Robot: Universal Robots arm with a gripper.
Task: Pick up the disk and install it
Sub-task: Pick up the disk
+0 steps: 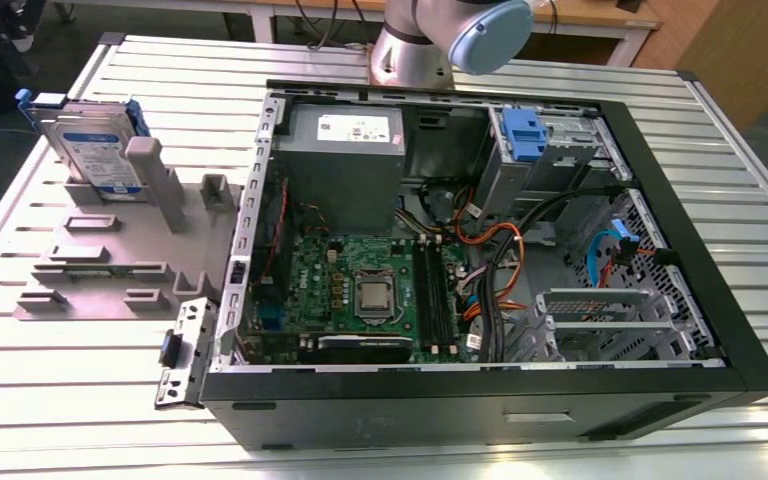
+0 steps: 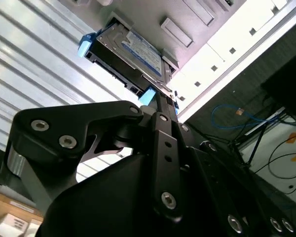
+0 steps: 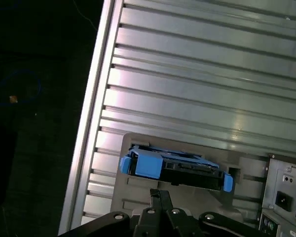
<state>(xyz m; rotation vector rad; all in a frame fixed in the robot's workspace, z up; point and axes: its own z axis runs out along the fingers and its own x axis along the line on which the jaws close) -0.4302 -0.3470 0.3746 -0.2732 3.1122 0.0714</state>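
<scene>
Ribbed aluminium forms the bench [image 1: 704, 130], and the first wrist view shows dark floor past its edge. In that view the fingers [image 3: 158, 196] look pressed together with nothing between them. They hang over the disk [image 3: 175, 168] and are clear of it.

The disk [image 1: 91, 150] stands on edge in a slot of a grey holder [image 1: 104, 260] toward the exterior view's left. Its label faces outward and its blue carrier frame wraps the edges. Beside the holder, on the exterior view's right, lies the open computer case [image 1: 704, 300]. A drive cage with a blue latch [image 1: 524, 130] sits in its far corner, and orange and black cables [image 1: 491, 240] are bundled nearby.

The likely troubles start at the slot. Tips that come down closed would strike the top edge and could tip the disk or wedge it. A grip on the plastic frame alone, or off-centre, may let the drive swing and bind as it leaves the holder. Inside the case, the cables look near enough to the cage to snag a corner. Any tilt would probably keep the carrier from seating.
</scene>
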